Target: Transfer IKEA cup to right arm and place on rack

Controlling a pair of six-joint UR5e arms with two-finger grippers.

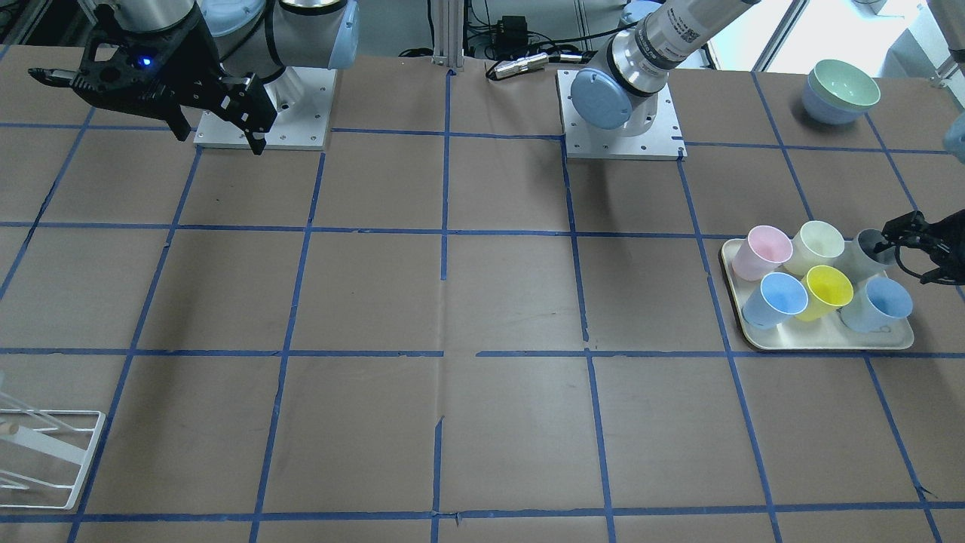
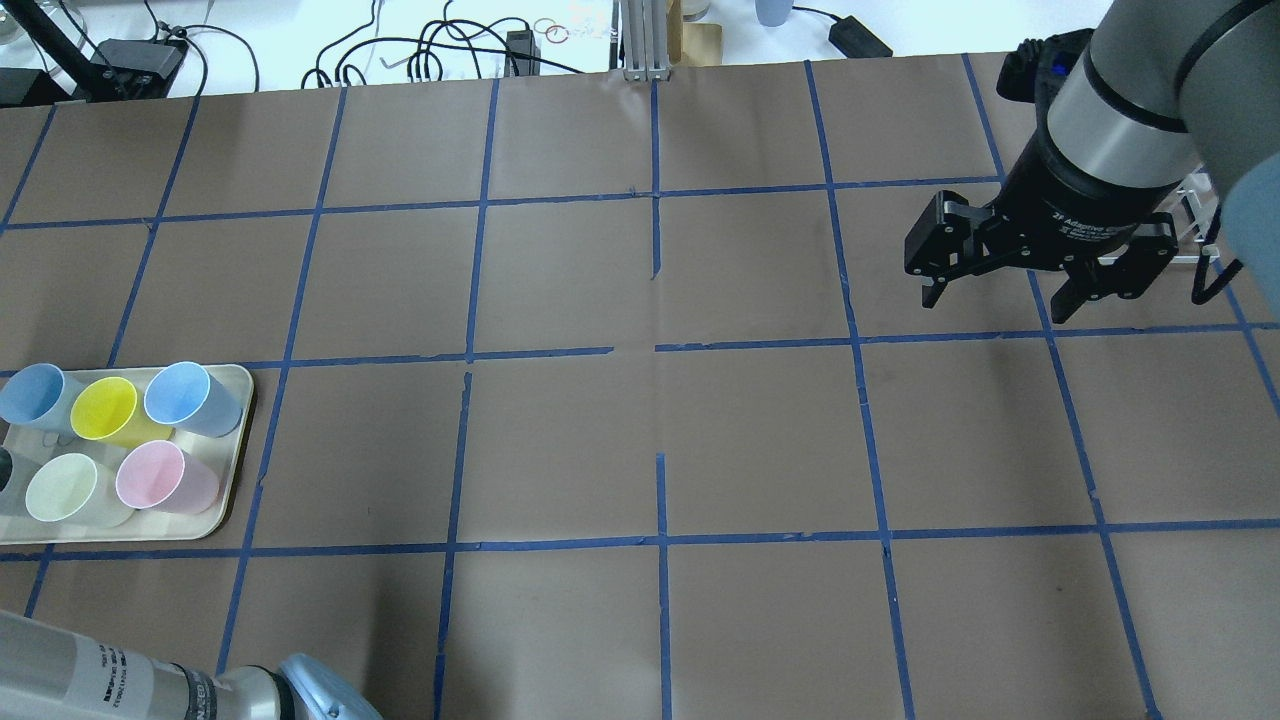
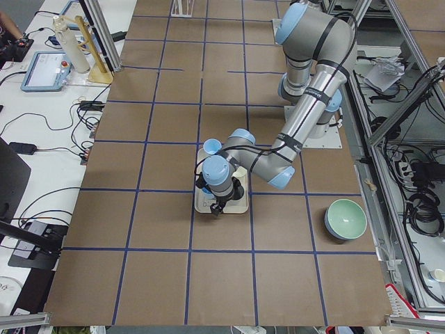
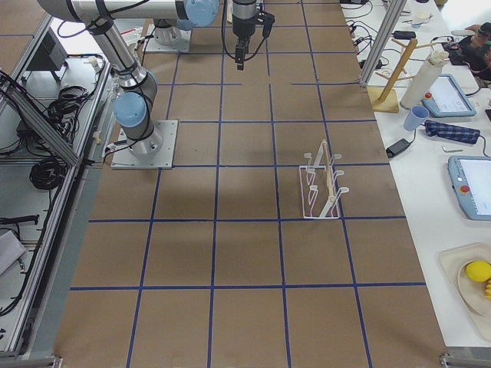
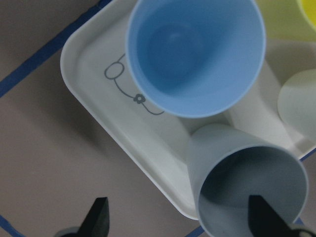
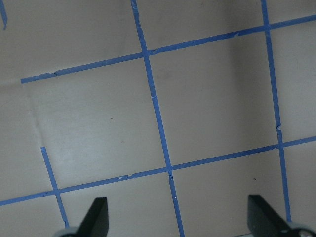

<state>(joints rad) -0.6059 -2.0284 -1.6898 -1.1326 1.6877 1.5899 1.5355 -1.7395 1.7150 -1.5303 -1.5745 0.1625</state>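
Observation:
The pale grey IKEA cup (image 1: 868, 252) stands at a back corner of the cream tray (image 1: 822, 343), and fills the lower right of the left wrist view (image 5: 247, 182). My left gripper (image 1: 916, 249) is open right at this cup. In the left wrist view (image 5: 180, 222), one fingertip (image 5: 261, 217) is over the cup's mouth and the other (image 5: 98, 217) is outside it, off the tray. My right gripper (image 1: 219, 128) is open and empty, high above bare table far from the cups; it also shows overhead (image 2: 1000, 295). The white wire rack (image 1: 45, 452) stands well in from the table's edges on my right side.
The tray also holds a pink cup (image 1: 761, 253), a cream cup (image 1: 818, 245), a yellow cup (image 1: 825, 290) and two light blue cups (image 1: 776, 298) (image 1: 878, 302), packed close together. Stacked bowls (image 1: 840, 90) sit behind the tray. Brown paper with blue tape lines covers the table.

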